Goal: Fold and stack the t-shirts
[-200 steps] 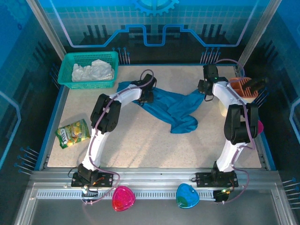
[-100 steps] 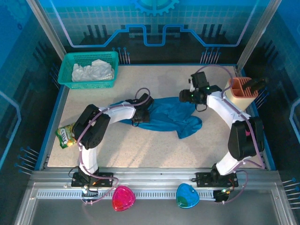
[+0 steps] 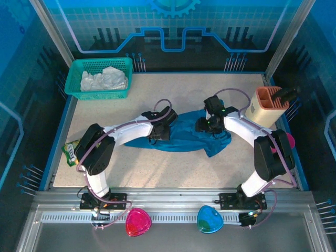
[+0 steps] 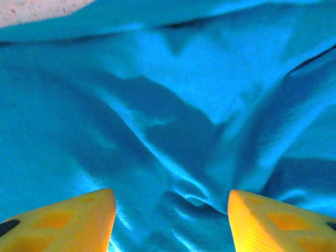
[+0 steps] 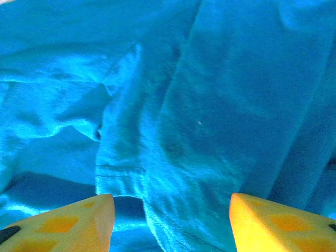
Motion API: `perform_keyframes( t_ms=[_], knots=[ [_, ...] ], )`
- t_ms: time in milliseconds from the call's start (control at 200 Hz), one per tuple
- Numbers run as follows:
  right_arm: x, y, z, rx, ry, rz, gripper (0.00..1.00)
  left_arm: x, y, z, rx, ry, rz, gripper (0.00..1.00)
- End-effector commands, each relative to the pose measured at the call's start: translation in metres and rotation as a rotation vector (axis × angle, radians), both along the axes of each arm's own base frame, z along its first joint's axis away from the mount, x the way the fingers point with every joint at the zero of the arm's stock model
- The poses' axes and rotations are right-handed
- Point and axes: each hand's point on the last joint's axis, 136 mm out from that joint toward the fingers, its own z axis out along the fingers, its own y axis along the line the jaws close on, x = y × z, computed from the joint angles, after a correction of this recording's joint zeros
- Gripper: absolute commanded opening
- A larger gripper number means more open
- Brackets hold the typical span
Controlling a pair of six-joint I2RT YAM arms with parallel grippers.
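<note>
Showing speckled table (image 3: 173,163), blue walls (image 3: 173,26), basket (image 3: 97,95) at 10 o'clock. Hovering left gripper (image 4: 170,210) and right gripper (image 5: 170,210), jaws spread, over teal t-shirt (image 3: 186,139)

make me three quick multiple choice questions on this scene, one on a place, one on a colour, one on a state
1. Where does the white t-shirt lie?
A. in the green basket
B. over the right arm
C. off the table's edge

2. What colour is the mid-table t-shirt?
A. red
B. yellow
C. teal-blue

3. How do the left gripper's jaws stand?
A. shut tight
B. open
C. shut on a cup

Answers:
1 A, it sits crumpled inside the basket at the far left corner.
2 C, its cloth reads teal-blue in the top and wrist views.
3 B, its yellow fingers stand well apart above the cloth.
</note>
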Motion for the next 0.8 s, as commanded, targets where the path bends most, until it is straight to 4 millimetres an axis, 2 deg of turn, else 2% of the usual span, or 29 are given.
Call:
perform_keyframes(
  t_ms=[0,225,305,450,621,796],
  knots=[
    [-0.009,-0.008,-0.007,-0.056,0.036,-0.018,0.61,-0.003,0.006,-0.001,0.035,0.021,0.007,0.59],
    [-0.006,-0.012,-0.021,-0.09,0.054,-0.034,0.58,-0.003,0.001,-0.022,0.01,0.04,0.025,0.59],
    [-0.005,-0.012,-0.027,-0.091,0.061,-0.039,0.54,-0.002,-0.001,-0.027,0.009,0.047,0.026,0.59],
    [-0.002,-0.011,-0.03,-0.094,0.067,-0.038,0.34,-0.002,-0.002,-0.032,0.014,0.056,0.022,0.59],
    [0.001,-0.011,-0.022,-0.092,0.032,-0.04,0.0,-0.002,-0.003,-0.037,0.008,0.06,0.025,0.57],
    [0.015,-0.003,0.008,-0.037,-0.068,-0.015,0.0,-0.005,-0.002,-0.042,0.005,0.067,0.029,0.52]
  ],
)
